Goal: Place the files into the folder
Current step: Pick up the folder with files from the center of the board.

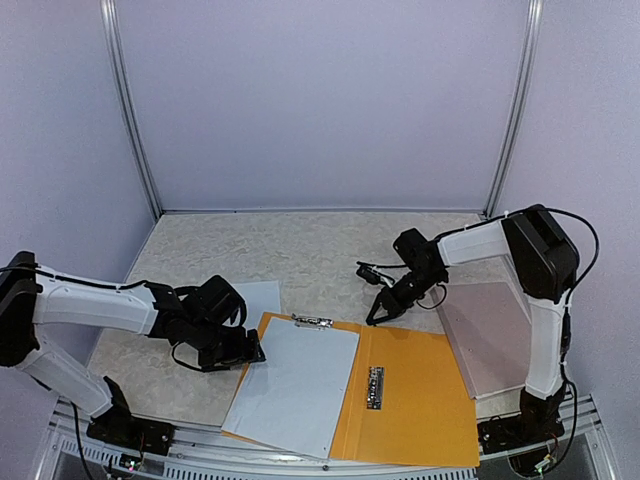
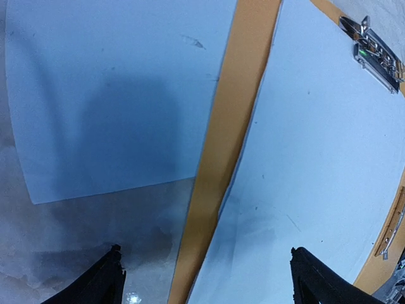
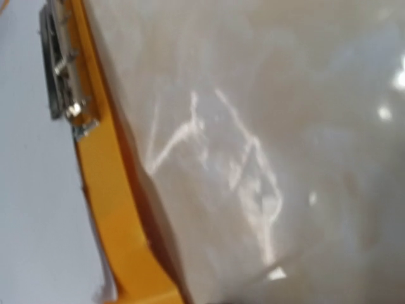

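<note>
The left gripper (image 1: 252, 350) gapes over the folder's (image 1: 415, 400) left edge, files (image 1: 295, 385) inside, a loose sheet (image 1: 262, 297) beside; the right gripper (image 1: 375, 318) is closed at its far edge

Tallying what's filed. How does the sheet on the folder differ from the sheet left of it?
The sheet on the folder lies on the left half of the orange folder, its top edge at the metal clip; the sheet left of it lies on the bare table. From above, the first shows almost whole, while the left arm covers part of the second. Both are white and lie flat.
</note>
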Available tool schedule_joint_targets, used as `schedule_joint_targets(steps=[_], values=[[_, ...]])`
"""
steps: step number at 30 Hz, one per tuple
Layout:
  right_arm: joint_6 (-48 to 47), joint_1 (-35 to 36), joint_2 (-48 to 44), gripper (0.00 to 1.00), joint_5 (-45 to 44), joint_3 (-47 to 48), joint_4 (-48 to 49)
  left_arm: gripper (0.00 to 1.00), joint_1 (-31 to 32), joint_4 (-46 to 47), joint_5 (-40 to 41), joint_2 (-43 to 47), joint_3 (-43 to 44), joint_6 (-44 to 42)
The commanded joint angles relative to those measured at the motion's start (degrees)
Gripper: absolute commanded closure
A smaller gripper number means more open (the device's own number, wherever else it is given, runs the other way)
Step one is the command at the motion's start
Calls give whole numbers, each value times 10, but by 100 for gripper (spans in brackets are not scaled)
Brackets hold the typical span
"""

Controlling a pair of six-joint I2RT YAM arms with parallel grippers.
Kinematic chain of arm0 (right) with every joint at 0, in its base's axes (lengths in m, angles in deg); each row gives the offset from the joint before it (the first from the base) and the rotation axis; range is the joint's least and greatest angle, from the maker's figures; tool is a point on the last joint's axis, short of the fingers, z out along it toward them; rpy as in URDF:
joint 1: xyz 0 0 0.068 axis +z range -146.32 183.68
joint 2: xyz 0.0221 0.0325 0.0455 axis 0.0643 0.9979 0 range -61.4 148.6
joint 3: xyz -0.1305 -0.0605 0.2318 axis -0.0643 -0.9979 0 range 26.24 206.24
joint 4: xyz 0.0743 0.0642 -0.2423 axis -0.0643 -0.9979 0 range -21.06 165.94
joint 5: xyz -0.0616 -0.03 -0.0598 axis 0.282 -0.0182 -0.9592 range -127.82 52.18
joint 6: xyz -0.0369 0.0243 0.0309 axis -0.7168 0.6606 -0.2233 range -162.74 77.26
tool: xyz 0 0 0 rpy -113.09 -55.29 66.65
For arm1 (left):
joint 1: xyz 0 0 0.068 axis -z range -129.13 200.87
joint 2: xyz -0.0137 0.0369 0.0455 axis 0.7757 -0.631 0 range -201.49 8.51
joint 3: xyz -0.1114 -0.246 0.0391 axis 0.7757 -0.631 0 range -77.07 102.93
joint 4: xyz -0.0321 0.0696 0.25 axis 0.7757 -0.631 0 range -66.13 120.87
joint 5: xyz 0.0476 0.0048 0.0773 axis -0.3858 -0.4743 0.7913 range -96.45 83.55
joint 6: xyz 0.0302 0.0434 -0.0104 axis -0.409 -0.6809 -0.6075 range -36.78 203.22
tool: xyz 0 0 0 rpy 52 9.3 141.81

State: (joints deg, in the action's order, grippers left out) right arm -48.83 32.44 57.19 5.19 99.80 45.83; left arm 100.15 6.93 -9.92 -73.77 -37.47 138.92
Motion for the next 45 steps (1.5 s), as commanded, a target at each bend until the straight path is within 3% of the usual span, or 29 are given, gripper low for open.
schedule_joint_targets(steps=[1, 2, 4, 6, 10, 14, 27, 35, 45], values=[[5, 4, 19, 100, 20, 29, -6, 12, -17, -47, 1, 36, -24, -6], [1, 5, 19, 97, 15, 33, -8, 12, -21, -44, -7, 43, -28, -8], [-9, 4, 19, 77, 17, 41, -14, 11, -28, -37, -22, 56, -38, -9], [-18, 4, 20, 66, 27, 46, -16, 11, -34, -30, -34, 63, -46, -9], [-30, 8, 42, 55, 42, 70, -28, 11, -35, -23, -40, 66, -47, -11], [-43, 16, 77, 51, 51, 99, -44, 11, -33, -17, -45, 53, -42, -12], [-85, 54, 102, 59, 59, 78, -93, 11, 4, -4, -31, 24, -43, 7], [-88, 54, 101, 67, 65, 60, -93, 12, 41, 26, -19, -51, -37, 34], [-97, 52, 111, 92, 89, 81, -109, 12, 52, 26, -3, -69, -29, 37]])
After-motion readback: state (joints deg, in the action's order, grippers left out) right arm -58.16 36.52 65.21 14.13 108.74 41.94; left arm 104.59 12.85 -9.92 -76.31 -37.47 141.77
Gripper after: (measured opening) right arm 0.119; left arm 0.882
